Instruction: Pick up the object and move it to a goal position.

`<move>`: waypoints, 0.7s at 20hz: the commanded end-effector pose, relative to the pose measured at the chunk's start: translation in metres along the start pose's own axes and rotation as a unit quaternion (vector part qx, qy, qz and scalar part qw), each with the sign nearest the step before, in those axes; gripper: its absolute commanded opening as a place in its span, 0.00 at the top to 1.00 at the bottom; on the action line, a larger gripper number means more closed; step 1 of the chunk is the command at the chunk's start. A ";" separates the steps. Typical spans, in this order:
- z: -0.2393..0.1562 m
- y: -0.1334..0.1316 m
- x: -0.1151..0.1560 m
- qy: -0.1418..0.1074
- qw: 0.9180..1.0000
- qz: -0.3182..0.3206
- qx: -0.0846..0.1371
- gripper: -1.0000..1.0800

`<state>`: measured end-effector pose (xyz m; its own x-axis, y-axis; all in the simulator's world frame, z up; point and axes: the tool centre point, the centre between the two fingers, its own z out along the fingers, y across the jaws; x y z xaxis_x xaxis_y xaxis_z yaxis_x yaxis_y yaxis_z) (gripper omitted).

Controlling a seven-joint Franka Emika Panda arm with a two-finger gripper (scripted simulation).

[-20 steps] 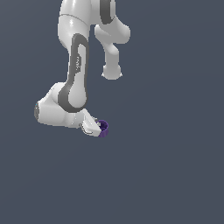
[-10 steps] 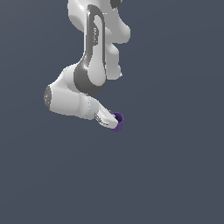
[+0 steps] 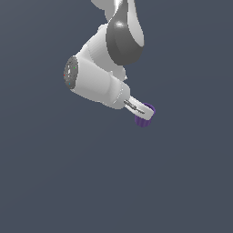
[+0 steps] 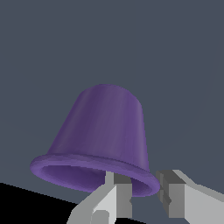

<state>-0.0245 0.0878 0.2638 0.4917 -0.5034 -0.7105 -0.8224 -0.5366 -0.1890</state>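
Note:
The object, a small dark purple cup (image 3: 144,117), hangs at the tip of my gripper (image 3: 146,110) in the exterior view, lifted off the grey floor. In the wrist view the cup (image 4: 103,131) is tilted with its flared rim toward the camera. My gripper (image 4: 142,186) is shut on the cup's rim. One finger (image 4: 117,194) is at the inside of the rim and the other finger (image 4: 177,197) is outside it. The cup's ribbed wall faces away from the hand.
The arm's white forearm and wrist (image 3: 98,82) reach down from above the cup in the exterior view. A plain grey floor (image 3: 68,182) lies around and below.
The arm has swung toward the exterior view's right and slightly up, carrying the cup with it. The arm looks larger now. The grip has stayed shut on the cup.

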 end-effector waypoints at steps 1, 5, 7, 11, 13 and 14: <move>-0.002 -0.018 -0.028 0.000 1.000 0.000 0.000 1.00; -0.004 -0.047 -0.070 0.000 1.000 0.000 0.001 1.00; -0.005 -0.060 -0.088 0.000 1.000 0.000 0.001 1.00; -0.007 -0.080 -0.115 0.000 1.000 0.000 0.002 1.00; -0.008 -0.088 -0.125 0.000 1.000 0.000 0.002 1.00; -0.008 -0.091 -0.129 0.000 1.000 0.000 0.002 1.00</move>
<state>-0.0119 0.1903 0.3709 0.4922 -0.5028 -0.7105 -0.8227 -0.5354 -0.1911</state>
